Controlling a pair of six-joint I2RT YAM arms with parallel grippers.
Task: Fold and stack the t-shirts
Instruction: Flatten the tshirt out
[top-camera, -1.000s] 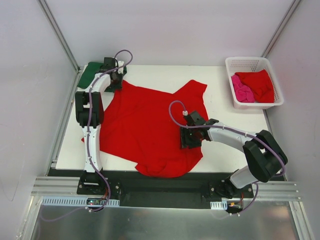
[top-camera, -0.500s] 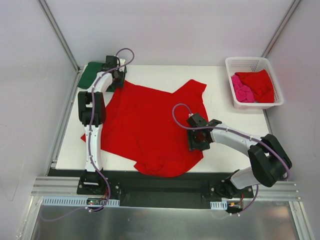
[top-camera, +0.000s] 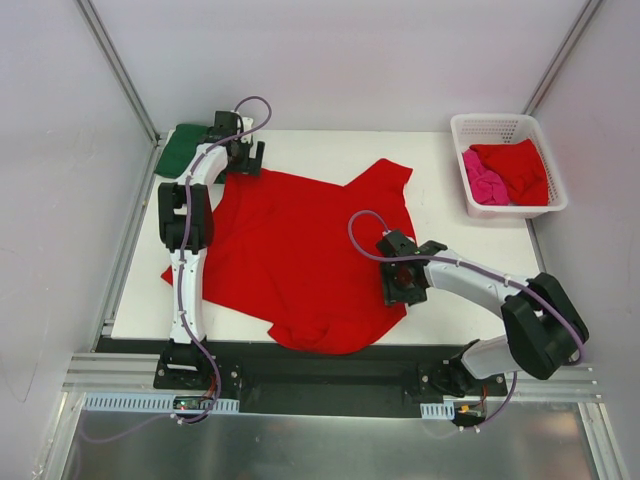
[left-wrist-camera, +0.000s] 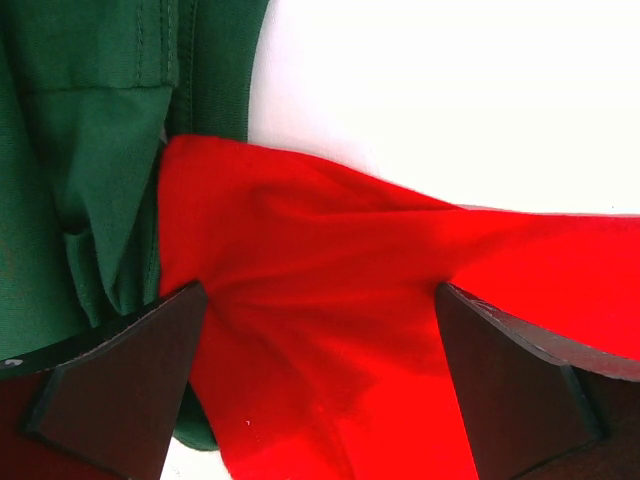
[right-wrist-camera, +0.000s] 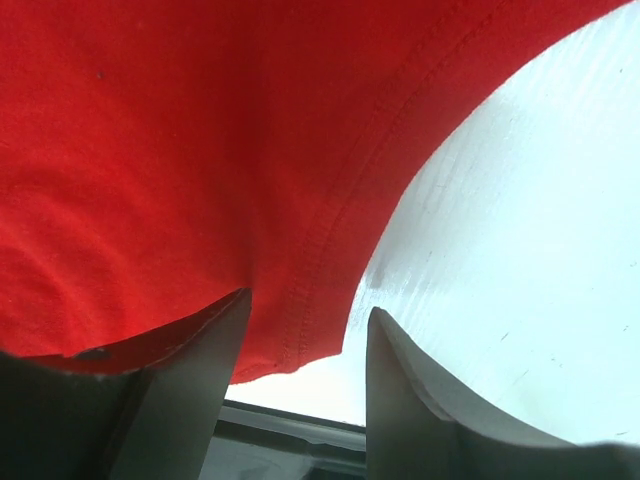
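Top external view: you're looking at the bright red tee (top-camera: 300, 250) lying spread flat across mid table (top-camera: 480, 270). Your L gripper (top-camera: 245, 155) is hovering over its far-left corner, which is touching the dark green tee (top-camera: 180, 143) lying at the table's far-left corner. Its jaws are standing wide apart, gripping nothing, w/ red cloth lying loose between them. Your R gripper (top-camera: 403, 285) is sitting at the shirt's right hem. Its jaws are standing part-spread, hem and bare table showing in the gap, no pinch. Far right, the white basket (top-camera: 500, 122) is holding a 2nd red tee (top-camera: 520, 168) and a pink tee (top-camera: 483, 183).
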